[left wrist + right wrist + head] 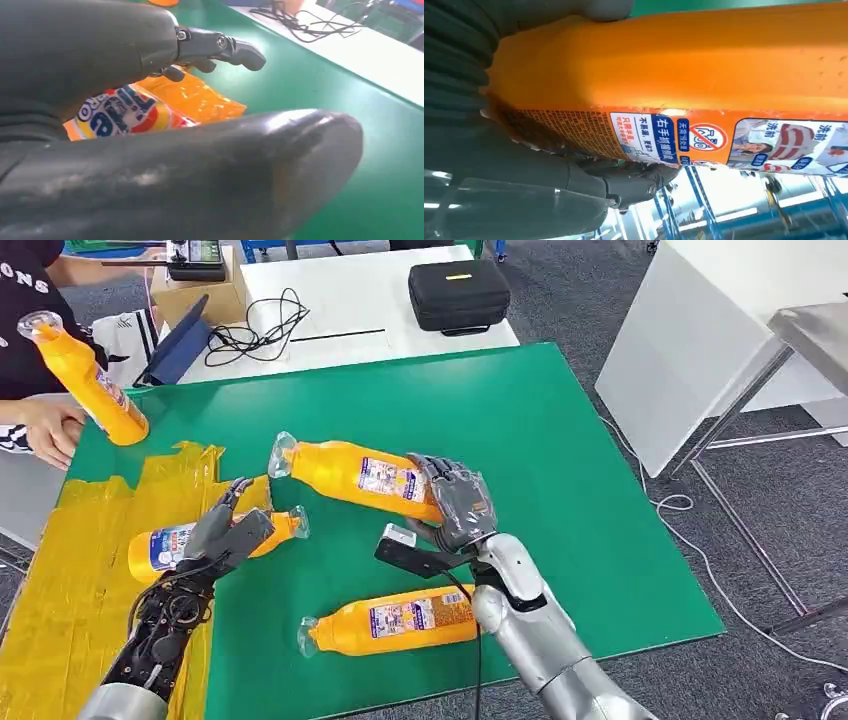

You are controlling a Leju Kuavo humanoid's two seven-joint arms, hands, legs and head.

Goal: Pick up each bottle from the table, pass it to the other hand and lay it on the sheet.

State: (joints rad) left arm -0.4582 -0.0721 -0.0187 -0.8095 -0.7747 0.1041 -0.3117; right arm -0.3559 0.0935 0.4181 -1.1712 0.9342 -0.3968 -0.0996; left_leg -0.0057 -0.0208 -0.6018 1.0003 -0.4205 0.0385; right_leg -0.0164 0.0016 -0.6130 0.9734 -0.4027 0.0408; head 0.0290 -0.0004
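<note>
Now, held bottle: my right hand [458, 502] grips an orange bottle [350, 472] by its base end, lifted off the green mat [560, 460]; in the right wrist view the fingers [634, 182] wrap under its label.
Long axis: it runs from the right hand straight out toward my left side, neck end leading and tipped slightly up.
Left hand: my left hand [228, 530] hangs with fingers apart and holds nothing that I can see; it hovers over another bottle [165, 545] lying on the yellow sheet [60, 610], and I cannot tell whether it touches it.
Gap: the held bottle's neck points just beyond the left hand's fingertips, near but apart.
Nearer hand: the left is the receiver, I judge, and must rise and turn its palm to the bottle's middle.
Waiting: a third bottle [395, 620] lies on the mat close beside my right forearm.
Bystander: a person's hand [45, 430] is near one more bottle [92, 380] well off from both hands.
</note>
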